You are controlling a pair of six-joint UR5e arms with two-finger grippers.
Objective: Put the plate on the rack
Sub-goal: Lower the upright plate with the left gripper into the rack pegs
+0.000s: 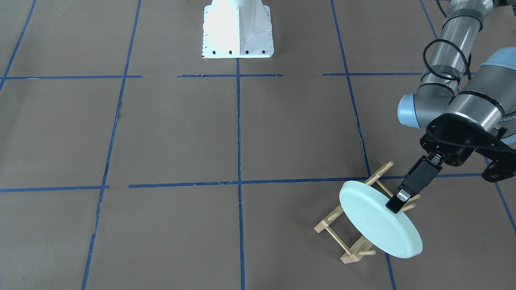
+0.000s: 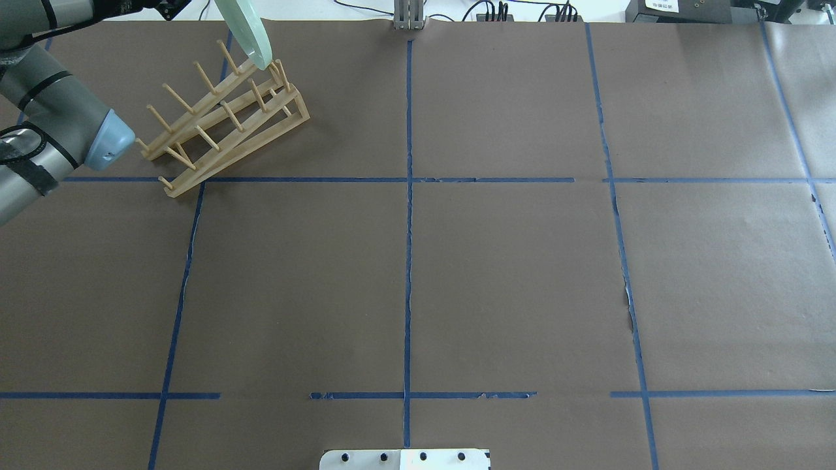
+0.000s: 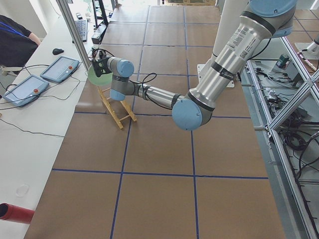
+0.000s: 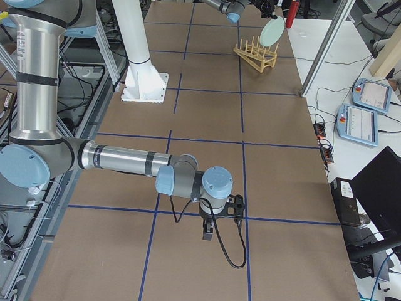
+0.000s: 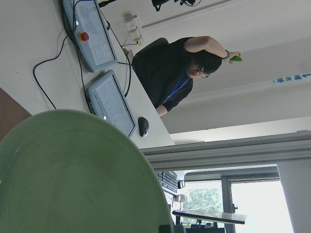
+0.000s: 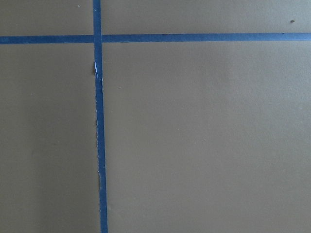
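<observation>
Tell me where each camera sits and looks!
Front-facing: across the table, facing the robot's base; left pincer holding plate at rack.
Overhead: behind robot, looking down; left arm.
Exterior left: table's end; left arm near.
Exterior right: opposite end; right arm near.
Left wrist: plate, operator.
Right wrist: down at taped table.
Overhead and front-facing share plate, rack.

- The plate (image 1: 379,225) stands tilted over one end of the rack (image 1: 323,226), perhaps touching its pegs.
- The left gripper (image 1: 397,203) sits on the plate's upper rim.
- The right gripper (image 4: 208,233) hangs well apart, toward the table's opposite end.
</observation>
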